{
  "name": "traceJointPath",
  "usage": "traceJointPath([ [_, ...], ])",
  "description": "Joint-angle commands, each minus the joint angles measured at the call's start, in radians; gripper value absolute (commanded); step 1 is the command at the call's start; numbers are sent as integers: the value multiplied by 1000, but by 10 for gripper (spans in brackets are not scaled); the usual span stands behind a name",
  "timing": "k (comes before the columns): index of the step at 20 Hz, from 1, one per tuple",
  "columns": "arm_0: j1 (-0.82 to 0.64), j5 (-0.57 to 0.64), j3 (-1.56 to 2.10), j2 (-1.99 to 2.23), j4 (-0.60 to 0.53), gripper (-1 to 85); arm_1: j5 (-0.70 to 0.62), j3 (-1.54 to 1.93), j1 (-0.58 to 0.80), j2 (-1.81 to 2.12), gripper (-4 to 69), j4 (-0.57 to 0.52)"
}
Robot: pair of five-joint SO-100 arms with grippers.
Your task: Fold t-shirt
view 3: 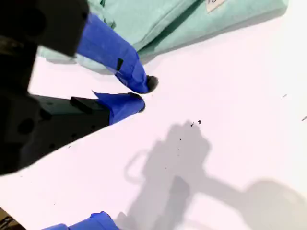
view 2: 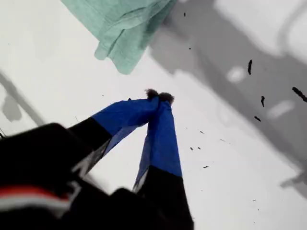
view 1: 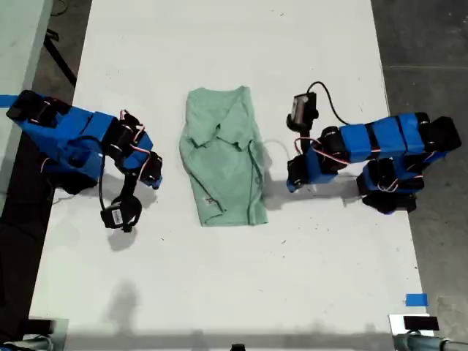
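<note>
The pale mint-green t-shirt (view 1: 227, 161) lies on the white table (view 1: 234, 292) between the two arms, folded into a narrow upright strip with wrinkles near its collar end. My first gripper (view 2: 159, 96) is shut and empty. It belongs to the arm at the exterior view's right (view 1: 292, 181) and hovers over bare table a little off a corner of the t-shirt (view 2: 120, 28). My second gripper (view 3: 145, 94), also shut and empty, is on the arm at the exterior view's left (view 1: 156, 178). It sits just beside the edge of the t-shirt (view 3: 192, 19).
Dark floor borders the table on both sides in the exterior view. A blue tape mark (view 1: 415, 300) sits near the table's lower right corner there. A white label (view 3: 214, 4) shows on the shirt. Arm shadows fall on the table below each arm.
</note>
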Motion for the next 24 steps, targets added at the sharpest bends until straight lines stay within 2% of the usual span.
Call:
traceJointPath([
  [1, 11, 5, -5, 91, -81, 98, -2, -57, -20, 34, -10, -51],
  [2, 11, 21, -23, 69, -106, 194, -12, -103, -20, -3, 4, -52],
  [4, 12, 75, -84, -14, -164, 292, -23, -195, -23, -100, 264, -34],
  [8, 23, 120, -233, -245, -229, 313, -23, -327, -37, -285, 325, -8],
  [11, 20, 127, -281, -379, -295, 316, -26, -422, -41, -431, 337, 2],
  [20, -23, 107, -578, -807, -302, 308, -21, -672, -61, -830, 316, 11],
  [22, -32, 100, -730, -940, -239, 291, -15, -733, -69, -914, 291, 21],
  [24, -49, 91, -793, -1012, -209, 236, -9, -796, -74, -977, 154, 41],
])
